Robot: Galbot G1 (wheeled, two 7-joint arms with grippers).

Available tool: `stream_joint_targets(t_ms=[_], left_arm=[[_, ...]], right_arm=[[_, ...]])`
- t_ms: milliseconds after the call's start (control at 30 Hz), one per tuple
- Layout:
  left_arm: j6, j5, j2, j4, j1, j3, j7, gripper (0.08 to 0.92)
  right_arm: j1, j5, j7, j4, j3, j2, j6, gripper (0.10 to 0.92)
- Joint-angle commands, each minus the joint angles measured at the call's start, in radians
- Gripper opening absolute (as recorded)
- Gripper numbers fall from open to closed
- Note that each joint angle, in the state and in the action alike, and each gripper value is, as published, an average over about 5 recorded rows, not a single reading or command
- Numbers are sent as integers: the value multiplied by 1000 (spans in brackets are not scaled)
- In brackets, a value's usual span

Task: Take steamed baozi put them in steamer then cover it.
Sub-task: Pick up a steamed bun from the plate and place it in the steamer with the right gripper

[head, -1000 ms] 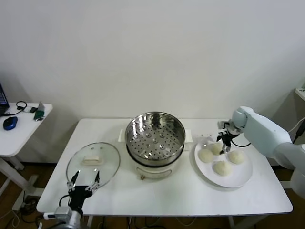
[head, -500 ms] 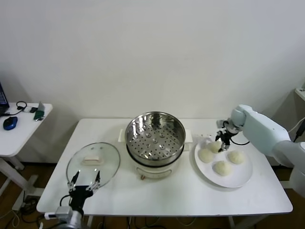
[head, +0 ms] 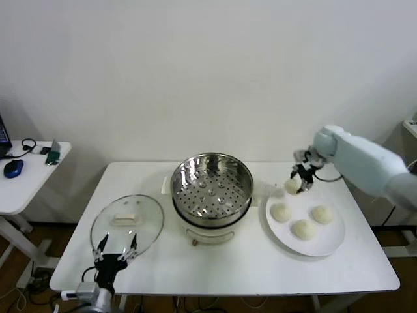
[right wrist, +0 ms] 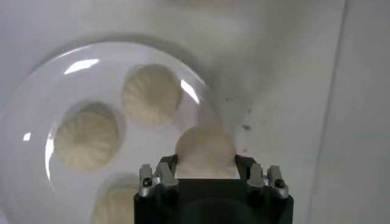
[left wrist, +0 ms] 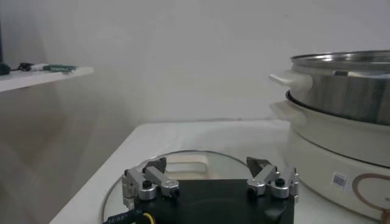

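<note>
1. One baozi (head: pixel 291 186) is held between the fingers of the right gripper (head: pixel 300 180), closed on its two sides; it hangs in the air at the centre right of the head view, above the far left rim of the white plate (head: pixel 326 246)
2. In the right wrist view the held bun (right wrist: pixel 205 150) shows between the two fingers, with the plate (right wrist: pixel 36 115) below it
3. Three more baozi (head: pixel 303 229) lie on the plate, apart from each other
4. The steamer (head: pixel 212 189) stands in the middle of the frame on the white table (head: pixel 260 267); its steel basket holds nothing, the holes in the bottom are visible
5. The cover (head: pixel 127 225) lies flat on the table in the lower left, just beside the steamer
6. The left gripper (head: pixel 116 251) waits at the near edge of the cover, its fingers spread apart and holding nothing
7. A small side table (head: pixel 29 176) with some objects is at the far left of the frame
</note>
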Motion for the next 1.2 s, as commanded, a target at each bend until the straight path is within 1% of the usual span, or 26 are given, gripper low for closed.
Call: stream_joint_targets(t_ms=[33, 100, 233, 333, 467, 567, 700, 900, 1067, 1200], left_arm=[[2, 0, 1, -8, 2, 1, -2, 823], [2, 0, 0, -15, 5, 1, -5, 823], [2, 0, 1, -27, 12, 2, -8, 823], [3, 0, 3, -31, 15, 1, -10, 823], [5, 0, 4, -38, 17, -1, -14, 823], [8, 0, 4, -42, 18, -4, -14, 823], [11, -1, 5, -48, 18, -9, -14, 823], [14, -3, 7, -47, 19, -13, -19, 823], [18, -4, 3, -42, 16, -12, -23, 823], [17, -3, 1, -41, 17, -10, -23, 823]], right_arm=[[333, 129, 0, 280, -227, -18, 36, 653], [399, 132, 1, 328, -241, 0, 68, 653], [491, 66, 16, 388, -262, 64, 168, 653], [532, 42, 34, 444, -277, 124, 215, 653], [525, 19, 66, 501, -278, 222, 242, 653], [479, -14, 93, 505, -270, 291, 258, 653], [395, -84, 121, 458, -268, 349, 276, 653], [263, -203, 158, 361, -268, 379, 285, 653], [163, -291, 193, 232, -230, 402, 306, 653], [121, -316, 208, 142, -212, 421, 321, 653]])
